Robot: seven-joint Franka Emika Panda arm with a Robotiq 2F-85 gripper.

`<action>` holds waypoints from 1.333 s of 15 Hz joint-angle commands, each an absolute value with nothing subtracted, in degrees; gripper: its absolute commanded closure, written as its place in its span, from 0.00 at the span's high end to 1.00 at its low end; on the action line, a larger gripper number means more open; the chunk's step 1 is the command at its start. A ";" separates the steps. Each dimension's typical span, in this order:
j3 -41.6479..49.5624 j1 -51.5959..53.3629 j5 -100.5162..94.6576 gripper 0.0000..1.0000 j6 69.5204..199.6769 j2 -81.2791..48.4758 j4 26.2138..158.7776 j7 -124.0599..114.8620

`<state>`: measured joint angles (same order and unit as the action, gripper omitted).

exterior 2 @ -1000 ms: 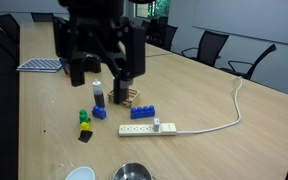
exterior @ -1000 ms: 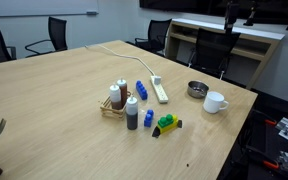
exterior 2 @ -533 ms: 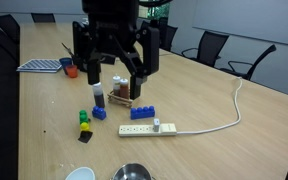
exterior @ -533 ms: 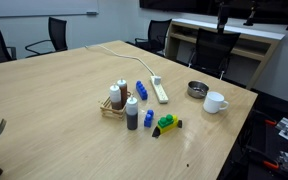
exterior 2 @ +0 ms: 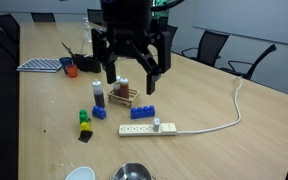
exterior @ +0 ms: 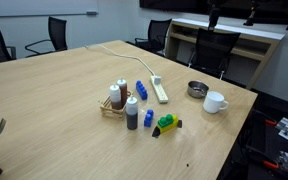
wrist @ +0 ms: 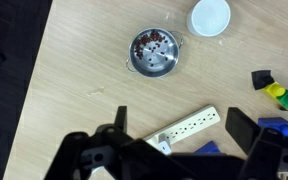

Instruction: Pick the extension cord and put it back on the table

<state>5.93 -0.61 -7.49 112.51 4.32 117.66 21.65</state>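
The extension cord is a white power strip (exterior 2: 144,128) lying flat on the wooden table (exterior 2: 44,110), with its white cable (exterior 2: 236,100) running off toward the table's far edge. It also shows in an exterior view (exterior: 160,91) and in the wrist view (wrist: 189,125). My gripper (exterior 2: 132,82) hangs open and empty above the table, over the space between the strip and the metal bowl. In the wrist view my gripper (wrist: 182,125) has its two dark fingers spread on either side of the strip, well above it.
A wooden rack with small bottles (exterior 2: 117,95), blue blocks (exterior 2: 142,112) and a green-yellow toy (exterior 2: 84,122) stand close to the strip. A metal bowl (wrist: 154,55) and a white cup (wrist: 209,15) sit beyond it. Office chairs (exterior 2: 209,45) ring the table.
My gripper has moved a little sideways and slightly down. It stays open. The objects have not moved.
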 commanded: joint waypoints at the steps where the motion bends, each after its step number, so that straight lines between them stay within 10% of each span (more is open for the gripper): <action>1: 4.72 -1.09 -6.22 1.00 116.24 -2.80 111.85 24.24; 20: 0.10 -3.31 1.85 1.00 118.52 -19.71 99.43 36.89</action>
